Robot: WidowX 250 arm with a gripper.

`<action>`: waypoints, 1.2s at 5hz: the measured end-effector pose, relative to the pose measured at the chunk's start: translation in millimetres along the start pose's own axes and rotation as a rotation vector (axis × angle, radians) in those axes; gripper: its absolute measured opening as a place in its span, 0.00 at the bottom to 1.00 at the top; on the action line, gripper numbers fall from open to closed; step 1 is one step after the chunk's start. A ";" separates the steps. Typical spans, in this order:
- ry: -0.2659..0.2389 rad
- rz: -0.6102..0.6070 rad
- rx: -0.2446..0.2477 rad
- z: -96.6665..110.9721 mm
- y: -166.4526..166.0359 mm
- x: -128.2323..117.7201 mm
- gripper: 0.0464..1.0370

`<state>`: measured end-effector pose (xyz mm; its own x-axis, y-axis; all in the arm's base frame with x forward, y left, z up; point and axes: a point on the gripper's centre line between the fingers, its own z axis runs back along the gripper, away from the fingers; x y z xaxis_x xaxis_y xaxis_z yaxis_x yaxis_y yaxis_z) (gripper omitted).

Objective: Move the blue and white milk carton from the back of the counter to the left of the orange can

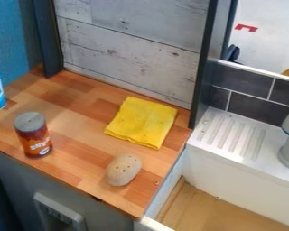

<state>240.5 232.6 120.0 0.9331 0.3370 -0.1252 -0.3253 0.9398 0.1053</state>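
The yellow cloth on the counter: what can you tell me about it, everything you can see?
The yellow cloth is bright yellow with a few tiny dark specks. It looks like soft fabric, folded into a rough square with slightly uneven edges. It lies flat and turned at a slant on the wooden counter, toward the back right, near the whitish plank wall. Only the counter seems to touch it; the pale, potato-like object sits apart, nearer the front.

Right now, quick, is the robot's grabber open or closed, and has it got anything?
Gripper: open; can't tell whether it's holding something.
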 end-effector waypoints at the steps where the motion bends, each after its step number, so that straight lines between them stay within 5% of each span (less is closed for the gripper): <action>1: -0.058 -0.084 -0.038 -12.1 0.5 2.1 0.78; 2: -0.108 -0.123 -0.076 -20.0 -7.8 7.5 0.78; 3: -0.112 -0.120 -0.051 -25.2 -6.4 8.1 0.78; 5: 0.004 -0.010 0.078 -40.2 -9.7 9.0 0.78; 6: 0.025 -0.005 0.081 -42.5 -9.9 10.3 0.82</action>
<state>246.8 229.3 75.7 0.9301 0.3349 -0.1508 -0.3066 0.9340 0.1836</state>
